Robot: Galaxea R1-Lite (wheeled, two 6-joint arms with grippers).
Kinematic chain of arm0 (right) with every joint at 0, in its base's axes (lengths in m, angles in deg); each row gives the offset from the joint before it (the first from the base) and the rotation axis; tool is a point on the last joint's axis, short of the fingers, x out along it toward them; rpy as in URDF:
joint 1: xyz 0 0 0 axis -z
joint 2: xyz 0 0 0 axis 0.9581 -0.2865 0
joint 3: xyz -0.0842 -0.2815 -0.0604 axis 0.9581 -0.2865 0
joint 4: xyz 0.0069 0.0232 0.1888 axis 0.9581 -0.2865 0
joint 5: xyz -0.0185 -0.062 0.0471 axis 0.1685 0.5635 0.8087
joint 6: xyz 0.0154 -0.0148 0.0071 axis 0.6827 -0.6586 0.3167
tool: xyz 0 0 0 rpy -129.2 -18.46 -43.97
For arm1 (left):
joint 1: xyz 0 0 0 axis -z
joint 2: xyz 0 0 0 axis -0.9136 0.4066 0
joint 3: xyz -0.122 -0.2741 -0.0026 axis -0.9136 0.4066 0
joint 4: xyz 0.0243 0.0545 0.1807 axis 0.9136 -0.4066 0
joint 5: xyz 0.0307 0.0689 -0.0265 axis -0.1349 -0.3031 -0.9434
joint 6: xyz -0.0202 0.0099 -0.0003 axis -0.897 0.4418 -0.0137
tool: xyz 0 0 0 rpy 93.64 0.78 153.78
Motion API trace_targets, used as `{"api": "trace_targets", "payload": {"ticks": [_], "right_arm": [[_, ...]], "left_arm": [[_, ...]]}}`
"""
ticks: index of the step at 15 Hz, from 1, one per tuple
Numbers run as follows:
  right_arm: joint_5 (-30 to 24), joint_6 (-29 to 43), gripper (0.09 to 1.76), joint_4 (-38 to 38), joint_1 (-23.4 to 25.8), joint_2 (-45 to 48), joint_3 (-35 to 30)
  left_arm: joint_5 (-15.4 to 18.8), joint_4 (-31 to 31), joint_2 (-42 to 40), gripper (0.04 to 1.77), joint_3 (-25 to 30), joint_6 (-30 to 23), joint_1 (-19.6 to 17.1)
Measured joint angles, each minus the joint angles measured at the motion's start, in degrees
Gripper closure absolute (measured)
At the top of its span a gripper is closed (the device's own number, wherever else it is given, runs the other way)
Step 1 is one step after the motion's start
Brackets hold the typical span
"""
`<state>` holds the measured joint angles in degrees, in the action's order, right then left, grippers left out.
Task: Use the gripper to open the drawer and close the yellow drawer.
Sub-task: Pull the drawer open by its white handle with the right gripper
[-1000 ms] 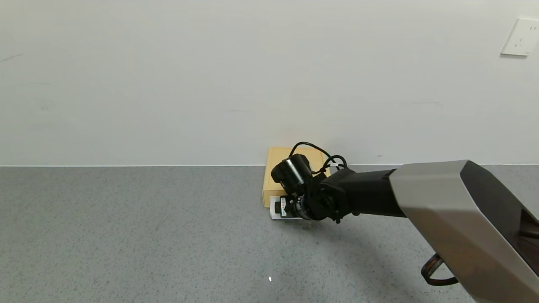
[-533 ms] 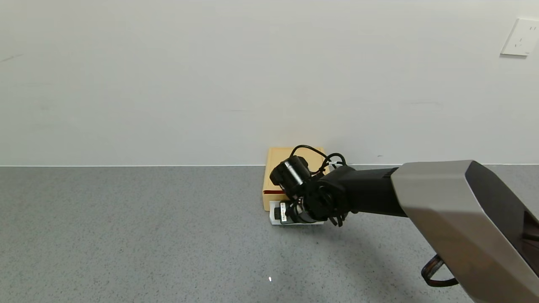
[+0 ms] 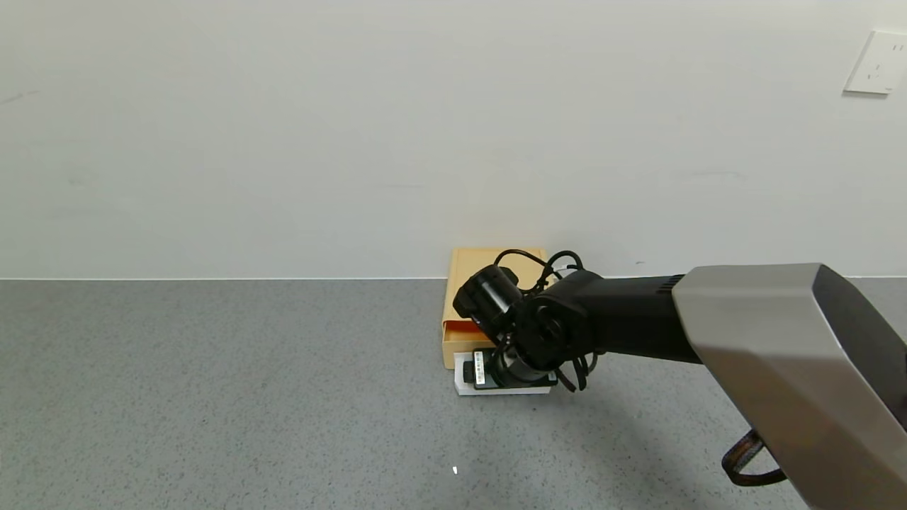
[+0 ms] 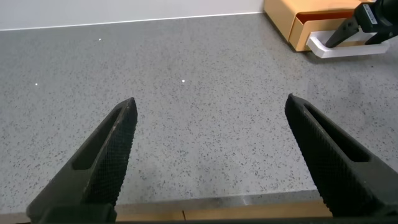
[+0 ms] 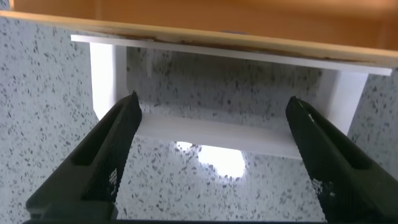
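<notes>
The tan-yellow drawer (image 3: 468, 265) stands against the back wall, its tray pulled out a little; it also shows in the left wrist view (image 4: 292, 15). Its white loop handle (image 3: 464, 386) lies in front on the table. My right gripper (image 3: 496, 372) points down at the handle. In the right wrist view the gripper (image 5: 212, 102) is open, with both fingertips inside the white loop (image 5: 217, 134), behind its front bar. One black fingertip (image 4: 348, 31) shows in the loop in the left wrist view. My left gripper (image 4: 211, 109) is open and empty, well up over bare table.
The grey speckled table (image 3: 212, 389) runs to a white wall. A wall socket (image 3: 875, 62) is at the upper right. The table's wooden front edge (image 4: 217, 208) lies under my left gripper.
My right gripper has moved toward me with the white handle. The drawer tray has slid out of the box a little.
</notes>
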<state>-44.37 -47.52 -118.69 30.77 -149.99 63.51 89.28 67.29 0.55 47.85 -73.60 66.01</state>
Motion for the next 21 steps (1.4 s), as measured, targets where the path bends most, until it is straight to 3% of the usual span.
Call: {"api": "trace_targets", "payload": {"ticks": [21], "right_arm": [[-2.5,4.5,0.14,-1.4,-6.3,6.7,-11.4]], "left_arm": [[0.0,0.0,0.0,0.09,0.0,0.0,0.0]]}}
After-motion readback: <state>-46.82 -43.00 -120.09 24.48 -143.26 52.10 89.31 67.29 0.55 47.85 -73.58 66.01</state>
